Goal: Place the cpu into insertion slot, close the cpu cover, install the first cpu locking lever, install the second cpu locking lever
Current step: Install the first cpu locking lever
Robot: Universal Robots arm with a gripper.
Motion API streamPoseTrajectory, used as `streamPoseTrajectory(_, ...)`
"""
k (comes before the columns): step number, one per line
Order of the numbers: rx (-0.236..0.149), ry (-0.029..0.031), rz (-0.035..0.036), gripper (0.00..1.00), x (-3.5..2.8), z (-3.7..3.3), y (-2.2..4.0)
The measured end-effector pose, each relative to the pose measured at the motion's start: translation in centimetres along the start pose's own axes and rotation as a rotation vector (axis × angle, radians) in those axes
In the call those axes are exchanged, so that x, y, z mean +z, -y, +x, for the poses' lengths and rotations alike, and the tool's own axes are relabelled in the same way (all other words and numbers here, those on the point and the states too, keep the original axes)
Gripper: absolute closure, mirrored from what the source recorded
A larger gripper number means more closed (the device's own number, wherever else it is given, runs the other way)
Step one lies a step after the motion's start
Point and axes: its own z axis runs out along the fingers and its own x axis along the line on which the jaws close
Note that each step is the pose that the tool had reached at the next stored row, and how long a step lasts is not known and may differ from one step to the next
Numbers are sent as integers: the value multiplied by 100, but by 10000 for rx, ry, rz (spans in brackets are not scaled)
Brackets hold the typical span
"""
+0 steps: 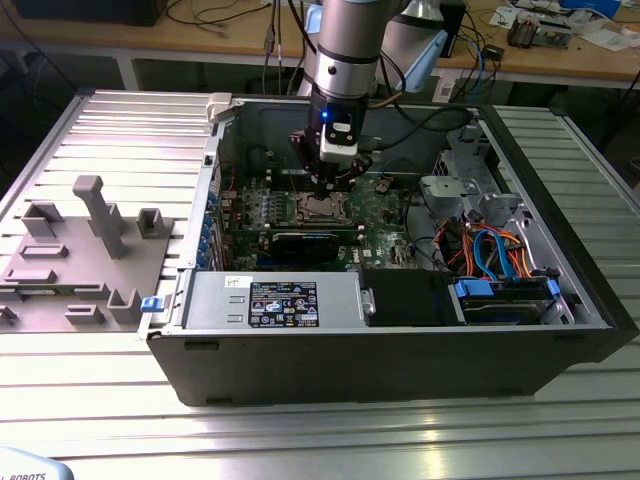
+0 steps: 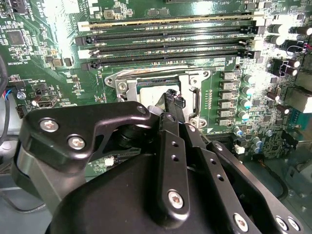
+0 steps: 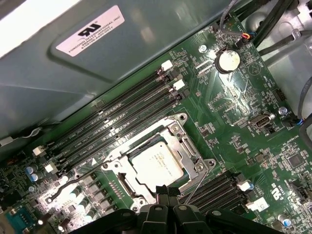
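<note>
The tool, pinched together, hung over one edge of the insertion slot, hiding that edge, while the cpu lay seated there, framed by the cpu cover, memory slots alongside.

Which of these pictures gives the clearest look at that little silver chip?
The first wrist view: the cpu lies in plain sight, nearly its whole top showing. In the second wrist view the gripper covers most of it; the exterior view shows a tiny patch under the gripper.

green motherboard, blue cables, grey fixture
</note>
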Motion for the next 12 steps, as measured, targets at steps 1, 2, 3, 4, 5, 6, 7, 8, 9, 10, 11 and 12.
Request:
streamPoseTrajectory(1, -9, 0, 0, 89, 0, 0, 0)
streamPoseTrajectory(2, -15, 2, 1, 89, 0, 0, 0)
streamPoseTrajectory(3, -27, 2, 2, 89, 0, 0, 0)
streamPoseTrajectory(4, -37, 3, 2, 89, 0, 0, 0)
streamPoseTrajectory(5, -44, 4, 2, 89, 0, 0, 0)
streamPoseTrajectory(6, -55, 5, 2, 89, 0, 0, 0)
streamPoseTrajectory(7, -62, 6, 2, 89, 0, 0, 0)
streamPoseTrajectory(8, -69, 6, 2, 89, 0, 0, 0)
streamPoseTrajectory(9, -79, 7, 2, 89, 0, 0, 0)
streamPoseTrajectory(10, -91, 8, 2, 89, 0, 0, 0)
streamPoseTrajectory(11, -97, 9, 3, 89, 0, 0, 0)
streamPoseTrajectory(12, -104, 10, 3, 89, 0, 0, 0)
